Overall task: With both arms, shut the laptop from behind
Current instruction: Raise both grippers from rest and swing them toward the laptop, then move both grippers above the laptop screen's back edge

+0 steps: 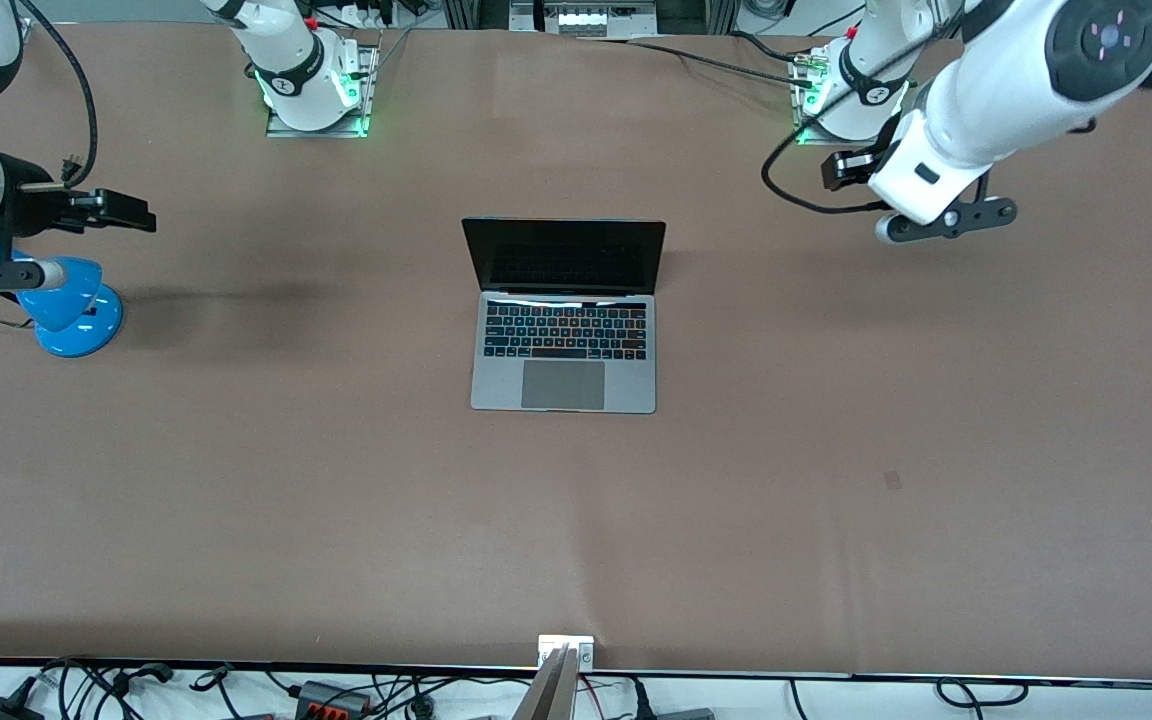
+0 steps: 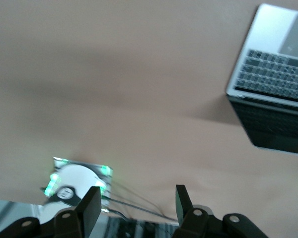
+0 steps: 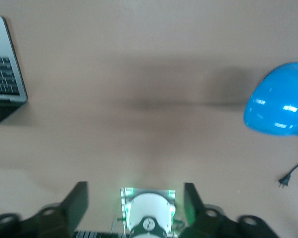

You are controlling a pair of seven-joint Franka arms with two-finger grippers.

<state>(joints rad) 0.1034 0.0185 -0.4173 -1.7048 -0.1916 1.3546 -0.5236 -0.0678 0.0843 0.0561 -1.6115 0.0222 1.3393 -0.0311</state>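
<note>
The silver-grey laptop (image 1: 564, 340) stands open in the middle of the table, its black screen upright and facing the front camera. It also shows in the left wrist view (image 2: 273, 74) and, at the edge, in the right wrist view (image 3: 5, 64). My left gripper (image 1: 839, 170) hangs open and empty over the table near the left arm's base, well apart from the laptop; its fingers (image 2: 92, 206) stand wide apart. My right gripper (image 1: 131, 212) hangs open and empty over the right arm's end of the table, with its fingers (image 3: 77, 203) spread.
A blue desk lamp (image 1: 71, 305) stands at the right arm's end of the table, under my right arm; it also shows in the right wrist view (image 3: 280, 101) with its plug (image 3: 284, 181). The arm bases (image 1: 316, 85) (image 1: 841, 100) glow green.
</note>
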